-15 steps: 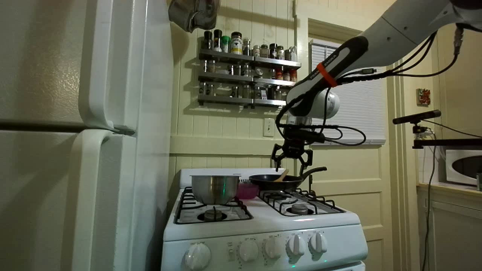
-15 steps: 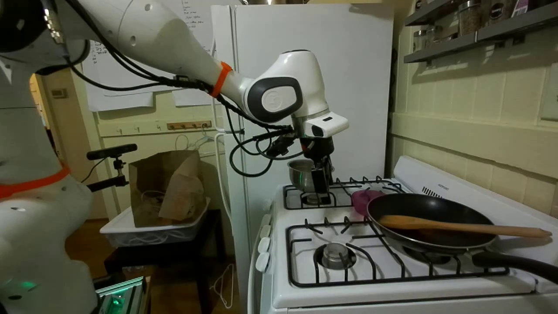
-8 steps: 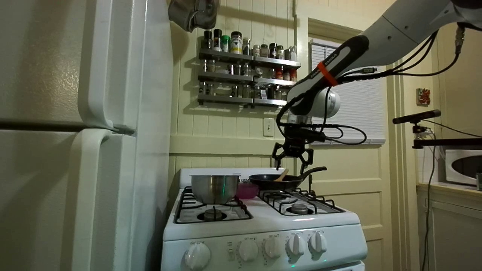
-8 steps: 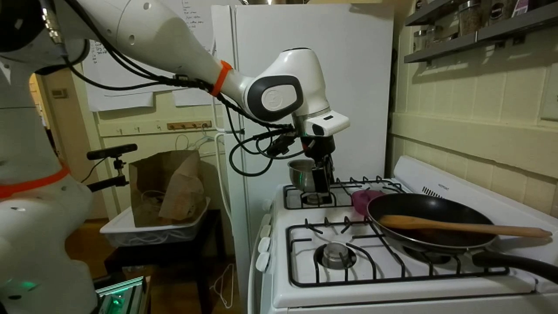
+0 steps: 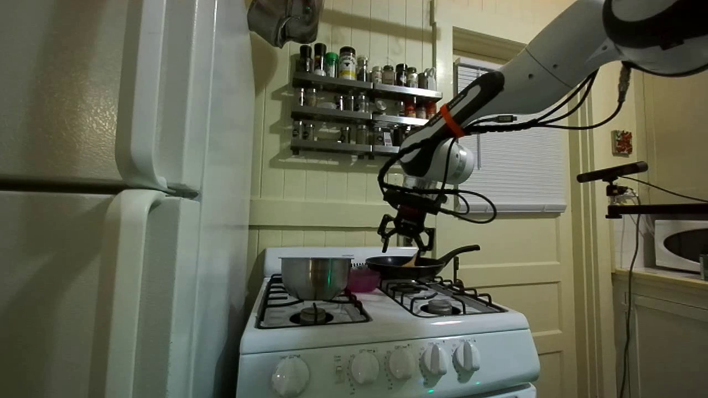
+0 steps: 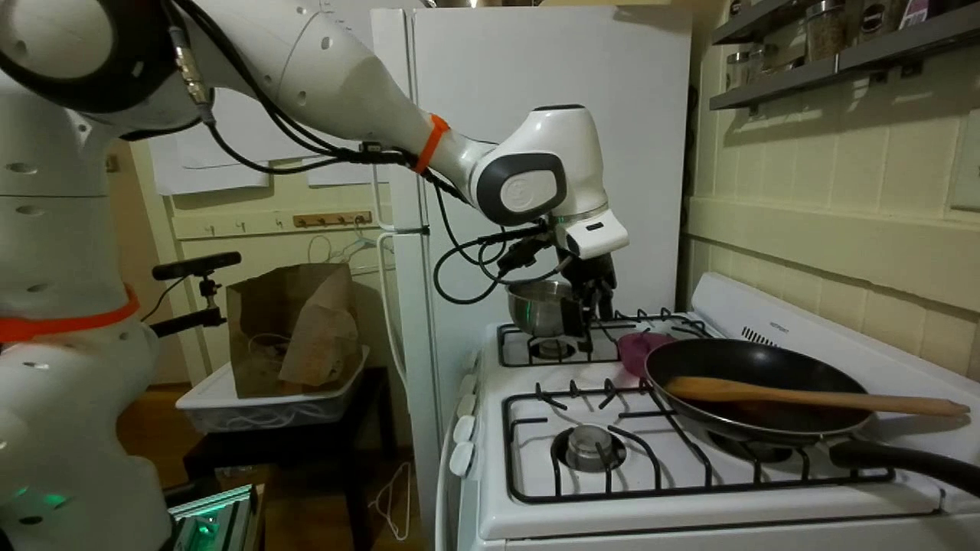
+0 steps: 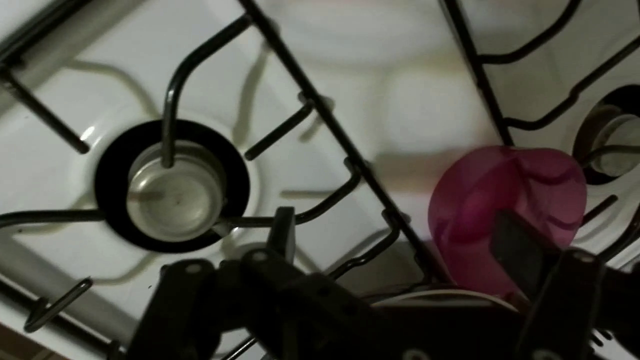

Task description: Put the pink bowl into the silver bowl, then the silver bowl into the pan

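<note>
A gripper hangs above the stove, jaws spread and empty, off-centre from the pink bowl between the silver bowl and the pan, so I fear a jaw lowered straight down might knock it over.

The pink bowl looks plastic; the silver bowl, shiny metal.

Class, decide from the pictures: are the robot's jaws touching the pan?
Apart: in an exterior view, the stove and pink bowl show between the jaws and the pan.
</note>
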Tool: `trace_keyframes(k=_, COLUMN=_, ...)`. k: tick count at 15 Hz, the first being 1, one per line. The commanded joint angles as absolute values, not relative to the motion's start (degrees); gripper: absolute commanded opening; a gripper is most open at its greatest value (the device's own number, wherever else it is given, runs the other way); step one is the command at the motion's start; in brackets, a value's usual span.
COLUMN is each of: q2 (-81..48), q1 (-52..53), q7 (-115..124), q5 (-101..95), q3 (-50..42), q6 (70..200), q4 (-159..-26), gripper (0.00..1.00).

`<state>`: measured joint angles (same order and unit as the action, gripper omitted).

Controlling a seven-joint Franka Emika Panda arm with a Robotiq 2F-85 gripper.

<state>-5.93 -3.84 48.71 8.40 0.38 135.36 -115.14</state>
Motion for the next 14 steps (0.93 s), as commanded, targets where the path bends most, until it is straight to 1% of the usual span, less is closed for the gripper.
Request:
trace_keyframes(k=1, q2=-13.3, q1=-1.6, q7=55.2, q5=10.5, q3=-0.6, q6=138.0, q4=-108.7, gripper=1.00)
trace_keyframes(k=8, q2=-22.0, q1=-0.3, q7=60.1, q5=11.7, q3=-1.9, q6=145.3, q4=-101.9, gripper=1.00)
trace_keyframes(k=9, q2=-22.8, q1=-0.2, q7=60.5, q5=12.0, q3=-2.0, q6=145.9, q4=-101.4, gripper=0.97)
trace_keyframes(k=11, q2=-24.0, q1=-0.1, q7=61.1, q5=12.5, q3=-2.2, q6=146.3, q4=-100.5, gripper=0.73)
trace_keyframes(k=12, q2=-24.5, q1=-0.1, q7=61.2, q5=12.9, q3=-2.2, q6=146.1, q4=-99.9, gripper=0.71)
trace_keyframes(k=13, q2=-24.8, q1=0.0, q7=61.4, q5=13.1, q3=-2.2, q6=145.9, q4=-99.7, gripper=0.63)
trace_keyframes(k=14, q2=-25.0, q1=0.1, q7=61.5, q5=13.2, q3=-2.2, q6=145.7, q4=-99.5, gripper=0.53)
